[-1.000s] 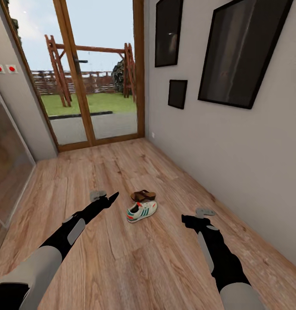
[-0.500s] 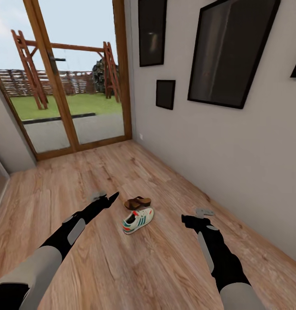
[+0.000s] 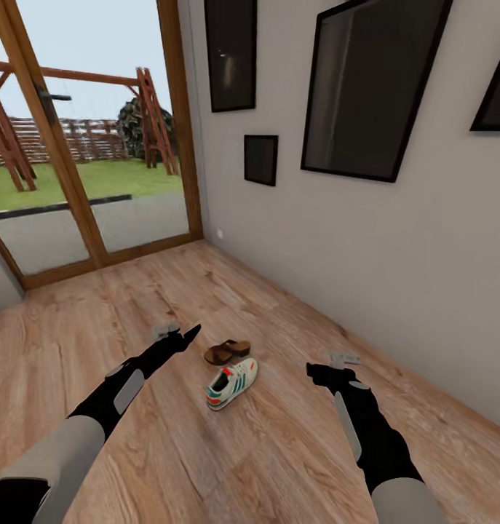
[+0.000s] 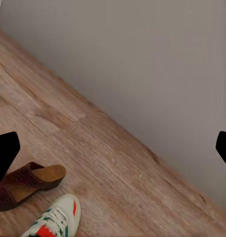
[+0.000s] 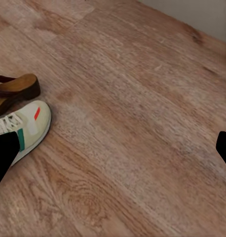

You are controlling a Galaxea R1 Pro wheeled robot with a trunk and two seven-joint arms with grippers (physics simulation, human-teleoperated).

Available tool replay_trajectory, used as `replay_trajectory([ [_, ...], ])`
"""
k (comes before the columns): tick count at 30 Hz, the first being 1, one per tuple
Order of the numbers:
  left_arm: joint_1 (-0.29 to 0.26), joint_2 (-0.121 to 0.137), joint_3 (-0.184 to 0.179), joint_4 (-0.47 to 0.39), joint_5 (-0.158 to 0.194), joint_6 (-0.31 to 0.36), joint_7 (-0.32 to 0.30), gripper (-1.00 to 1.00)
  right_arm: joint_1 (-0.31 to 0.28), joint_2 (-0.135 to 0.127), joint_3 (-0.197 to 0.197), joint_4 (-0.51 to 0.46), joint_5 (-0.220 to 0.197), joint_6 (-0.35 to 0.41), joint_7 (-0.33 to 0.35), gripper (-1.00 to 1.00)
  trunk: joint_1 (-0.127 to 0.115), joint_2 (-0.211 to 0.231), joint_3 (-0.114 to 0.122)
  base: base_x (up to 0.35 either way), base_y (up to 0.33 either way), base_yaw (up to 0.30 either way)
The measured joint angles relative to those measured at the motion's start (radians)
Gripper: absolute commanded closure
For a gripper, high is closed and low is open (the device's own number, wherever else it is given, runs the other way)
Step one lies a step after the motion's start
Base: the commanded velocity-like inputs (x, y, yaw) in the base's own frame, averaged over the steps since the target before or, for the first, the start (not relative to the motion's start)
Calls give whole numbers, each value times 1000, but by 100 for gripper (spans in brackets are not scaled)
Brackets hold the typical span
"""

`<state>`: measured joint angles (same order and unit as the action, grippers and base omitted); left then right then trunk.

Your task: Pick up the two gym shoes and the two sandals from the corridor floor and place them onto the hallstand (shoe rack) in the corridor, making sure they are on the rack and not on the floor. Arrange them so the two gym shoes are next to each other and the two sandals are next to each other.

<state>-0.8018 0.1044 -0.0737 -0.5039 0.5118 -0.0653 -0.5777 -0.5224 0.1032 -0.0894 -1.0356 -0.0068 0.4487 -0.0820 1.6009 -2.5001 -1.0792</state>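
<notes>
Lying between both open pincers, gym shoe is close beside sandal.

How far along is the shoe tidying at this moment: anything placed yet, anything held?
Nothing looks done. One gym shoe and one sandal lie side by side on the corridor floor, near the wall. In hand: nothing; the left gripper and right gripper are both open, above the planks on either side of the pair. Left: picking both up and racking them. Hallstand and remaining shoes are out of frame.
</notes>
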Motion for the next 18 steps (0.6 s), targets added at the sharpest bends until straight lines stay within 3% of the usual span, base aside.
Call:
replay_trajectory([
  [18,0,0,0,0,0,0,0,-100,0,0,-1,-1,0,0,0,-100,0,0,0,141,321,-252],
])
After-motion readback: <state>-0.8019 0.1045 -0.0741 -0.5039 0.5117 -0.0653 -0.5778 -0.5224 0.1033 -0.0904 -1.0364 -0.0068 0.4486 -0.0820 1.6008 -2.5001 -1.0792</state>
